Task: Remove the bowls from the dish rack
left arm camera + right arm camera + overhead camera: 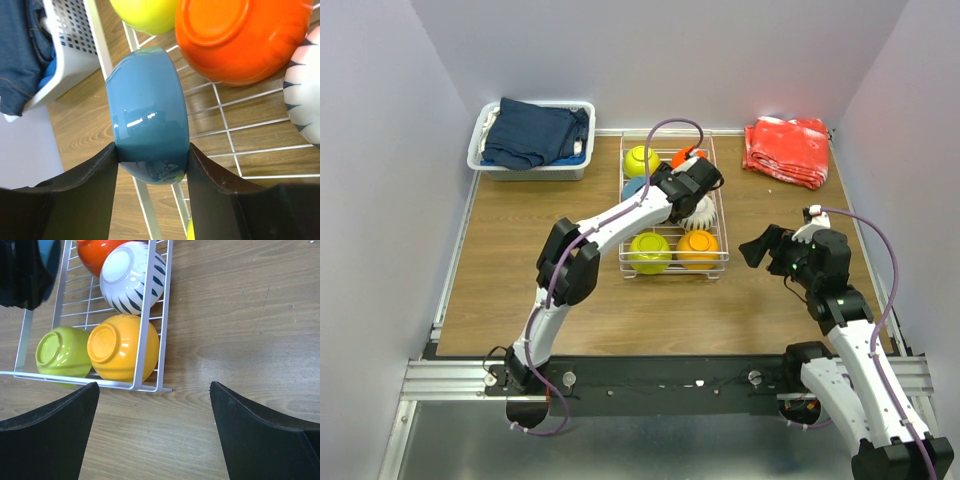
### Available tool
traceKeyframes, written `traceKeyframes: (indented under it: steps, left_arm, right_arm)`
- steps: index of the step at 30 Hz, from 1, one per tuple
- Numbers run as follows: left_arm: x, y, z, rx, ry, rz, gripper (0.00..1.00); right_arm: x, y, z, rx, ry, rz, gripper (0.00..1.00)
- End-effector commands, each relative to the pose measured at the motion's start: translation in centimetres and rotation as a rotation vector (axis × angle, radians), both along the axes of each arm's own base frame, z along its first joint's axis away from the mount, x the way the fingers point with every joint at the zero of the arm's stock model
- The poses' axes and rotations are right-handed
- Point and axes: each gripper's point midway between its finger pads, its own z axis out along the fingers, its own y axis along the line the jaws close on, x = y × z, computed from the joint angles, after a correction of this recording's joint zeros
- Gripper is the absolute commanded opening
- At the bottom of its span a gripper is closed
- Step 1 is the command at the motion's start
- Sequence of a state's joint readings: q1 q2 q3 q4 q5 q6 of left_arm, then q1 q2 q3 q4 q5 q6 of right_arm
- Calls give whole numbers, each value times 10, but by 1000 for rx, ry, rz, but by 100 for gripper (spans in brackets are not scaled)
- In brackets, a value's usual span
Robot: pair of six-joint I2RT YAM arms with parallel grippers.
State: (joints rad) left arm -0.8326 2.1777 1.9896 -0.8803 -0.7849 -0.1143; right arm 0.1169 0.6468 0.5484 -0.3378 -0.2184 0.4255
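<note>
bowl under grip: the blue bowl [147,115] stands on edge at the left side of the dish rack [675,275], about halfway along it, over the left rim wire. the left hand [152,152] is clamped on it, a finger pressed to each opposite side. the on-edge pose offers a narrow profile that fits between the fingers. whether it has cleared the wire floor cannot be told.

remaining in the rack, mouths down as for draining:
- a yellow-green bowl [649,250] and an orange bowl [698,247] at the near end
- a striped bowl [132,277] and a red-orange bowl [240,35] to the right of the blue one
- a second yellow-green bowl [641,158] at the far end

judgement: unloading is at an early stage.

the right hand [155,390] is empty, its fingers wide apart, well above the tabletop [520,290] just right of the rack's near right corner. it is probably held there to stay clear of the left arm crossing the rack.
</note>
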Motion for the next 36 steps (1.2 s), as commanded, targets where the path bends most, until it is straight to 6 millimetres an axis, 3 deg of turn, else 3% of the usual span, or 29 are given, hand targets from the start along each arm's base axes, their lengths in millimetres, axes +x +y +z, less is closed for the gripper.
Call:
traceKeyframes:
  steps: [1,10,13,14,16,17,18,19,21,22,23,24,26,27,29,30,36]
  left_arm:
    - [0,7,64,-65,-103,11,22]
    - [-13,6,96,-199,-117,-12,21]
    - [-20,4,106,-270,-121,-20,20]
    - [-23,4,105,-284,-116,-20,20]
    - [-30,4,117,-354,-130,-22,19]
    - [-33,0,114,-387,-116,-36,19]
    - [-35,-1,115,-418,-116,-35,18]
    - [-41,0,127,-462,-130,-44,18]
    - [-47,-4,125,-521,-115,-62,18]
    - [-52,-3,135,-570,-127,-65,18]
    - [-53,-6,140,-606,-137,-75,18]
    - [-59,-10,132,-627,-107,-95,17]
    - [-65,-10,145,-702,-134,-106,16]
    - [-70,-12,136,-713,-107,-118,16]
    - [-75,-13,147,-775,-124,-126,16]
    - [-78,-13,141,-781,-109,-130,16]
    - [-95,-25,148,-930,-75,-175,15]
  right_arm:
    - [-1,6,8,6,-27,36,100]
    - [4,40,28,146,-106,197,100]
    - [13,50,37,203,-135,234,100]
    - [18,53,48,218,-187,246,100]
    - [25,59,46,258,-168,265,100]
    - [30,62,52,272,-196,274,100]
    - [36,64,47,284,-173,279,100]
    - [37,69,48,305,-168,302,100]
    - [45,74,58,329,-209,329,100]
    - [51,77,52,350,-183,335,100]
    - [53,80,61,361,-219,364,100]
    - [56,83,61,372,-217,377,99]
    - [63,89,60,402,-220,413,99]
    - [65,92,62,411,-228,427,99]
    - [71,98,60,438,-225,457,99]
    - [73,99,63,446,-231,468,99]
    - [85,120,61,488,-234,549,99]
